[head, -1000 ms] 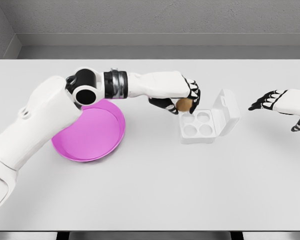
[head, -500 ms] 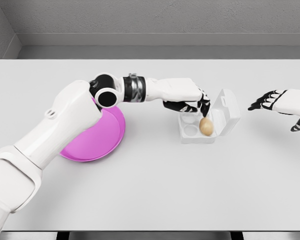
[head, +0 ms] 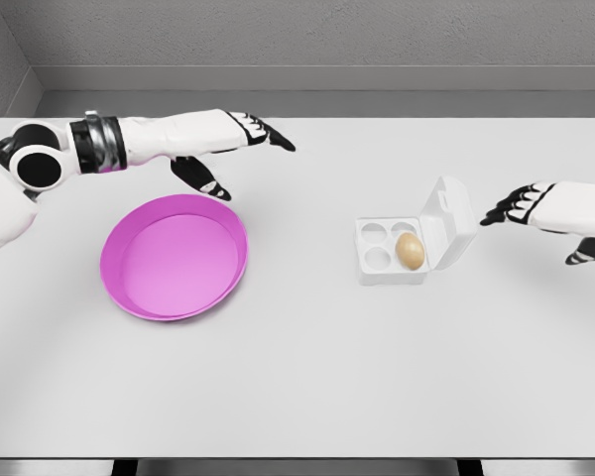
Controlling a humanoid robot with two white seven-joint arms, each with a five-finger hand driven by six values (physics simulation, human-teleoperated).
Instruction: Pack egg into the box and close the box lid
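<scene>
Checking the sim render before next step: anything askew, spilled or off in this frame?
Nothing stands out. The egg sits in the near right cup of the box, whose lid stands open. The pink bowl is upright and holds nothing. Left hand and right hand are open, clear of everything.
</scene>
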